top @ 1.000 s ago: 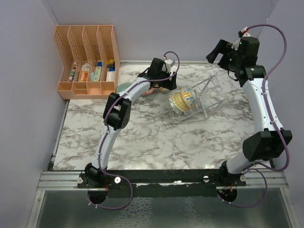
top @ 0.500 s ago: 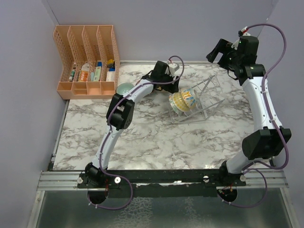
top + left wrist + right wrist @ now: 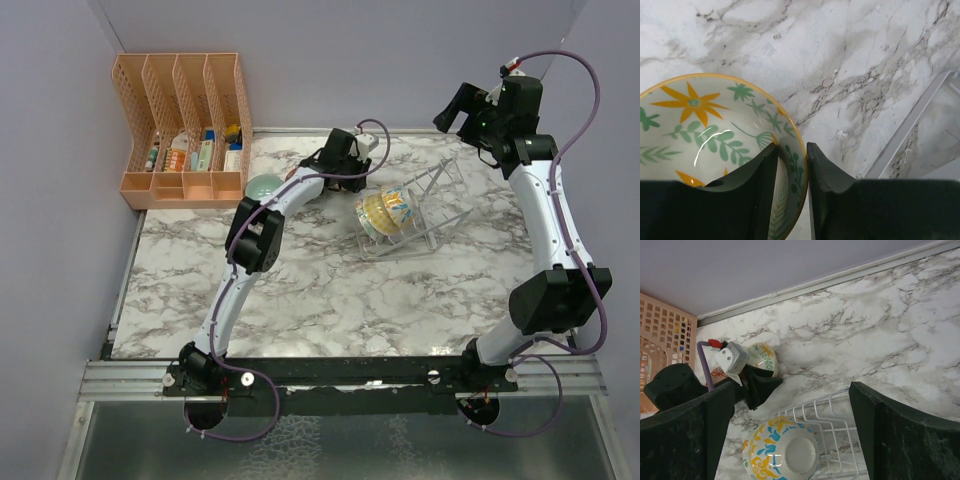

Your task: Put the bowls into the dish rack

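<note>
My left gripper (image 3: 792, 165) is closing on the rim of a floral bowl (image 3: 705, 120), cream with yellow flowers and green leaves; one finger is inside it and one outside. The bowl rests on the marble at the back, left of the dish rack (image 3: 432, 205). In the top view this gripper (image 3: 335, 172) covers that bowl. A yellow-and-blue patterned bowl (image 3: 782, 452) lies on its side in the rack's left end (image 3: 840, 415). A pale teal bowl (image 3: 263, 185) sits by the left arm. My right gripper (image 3: 792, 390) hangs open, high above the rack.
An orange slotted organizer (image 3: 185, 130) with small items stands at the back left corner. A bit of a red-patterned bowl (image 3: 719, 374) shows behind the left wrist. The back wall runs close behind the bowls and rack.
The left gripper has moved slightly down over the floral bowl, and its jaws are coming together on the rim. The right arm has barely moved.
</note>
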You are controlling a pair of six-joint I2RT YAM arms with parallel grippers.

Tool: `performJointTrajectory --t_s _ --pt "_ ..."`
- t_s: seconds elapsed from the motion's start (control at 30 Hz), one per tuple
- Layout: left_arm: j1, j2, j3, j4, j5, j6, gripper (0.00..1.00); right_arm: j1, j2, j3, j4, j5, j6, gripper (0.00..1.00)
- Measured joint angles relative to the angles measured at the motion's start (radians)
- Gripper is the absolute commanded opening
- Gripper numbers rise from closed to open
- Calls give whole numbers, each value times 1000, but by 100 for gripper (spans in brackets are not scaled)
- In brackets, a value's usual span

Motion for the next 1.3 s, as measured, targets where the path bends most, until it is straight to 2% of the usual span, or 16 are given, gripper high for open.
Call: performJointTrajectory --t_s 0.07,0.13,0.83,1.1,1.3 --pt "-3 0 13 2 -13 6 18 0 0 0 0 0 0 96" --pt "-3 0 30 6 -20 14 1 0 1 0 0 0 0 96" --pt "11 -26 78 -21 -58 -33 0 0 1 0 1 12 7 94" --pt "76 -135 77 47 10 -304 0 0 1 2 21 14 23 94" --pt "138 -299 -45 294 116 -599 0 0 1 4 64 13 36 94"
